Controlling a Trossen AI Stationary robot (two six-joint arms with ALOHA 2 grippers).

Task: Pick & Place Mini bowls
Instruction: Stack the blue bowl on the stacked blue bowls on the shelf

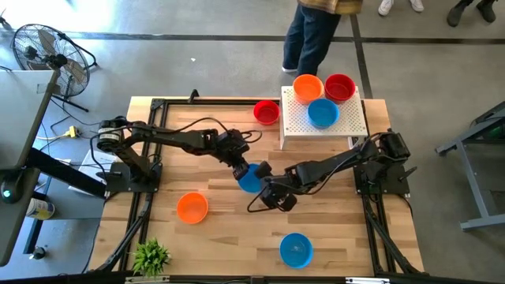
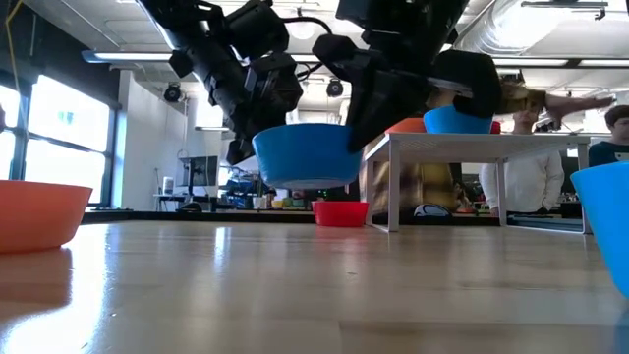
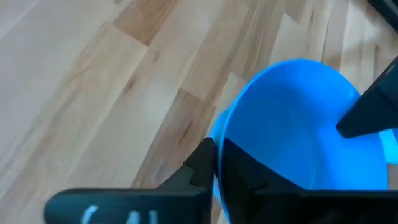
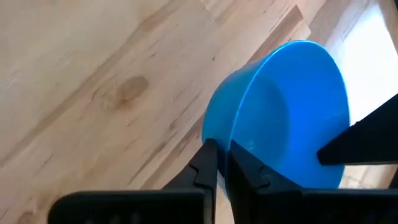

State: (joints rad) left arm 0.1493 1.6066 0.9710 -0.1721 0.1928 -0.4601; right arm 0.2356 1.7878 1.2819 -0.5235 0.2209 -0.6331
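Observation:
A blue mini bowl (image 1: 250, 181) hangs above the middle of the table, held by both grippers. My left gripper (image 1: 241, 170) is shut on one side of its rim, and my right gripper (image 1: 265, 187) is shut on the opposite side. In the low view the bowl (image 2: 305, 155) is clear of the tabletop. The left wrist view shows my fingers (image 3: 205, 163) pinching the rim of the bowl (image 3: 298, 124). The right wrist view shows the same grip (image 4: 222, 163) on the bowl (image 4: 280, 112). Loose on the table are an orange bowl (image 1: 192, 207), a blue bowl (image 1: 296, 249) and a red bowl (image 1: 267, 111).
A white perforated box (image 1: 347, 122) at the back right carries an orange bowl (image 1: 308, 86), a red bowl (image 1: 340, 87) and a blue bowl (image 1: 323, 113). A small green plant (image 1: 150, 256) sits at the front left corner. A person (image 1: 312, 35) stands behind the table.

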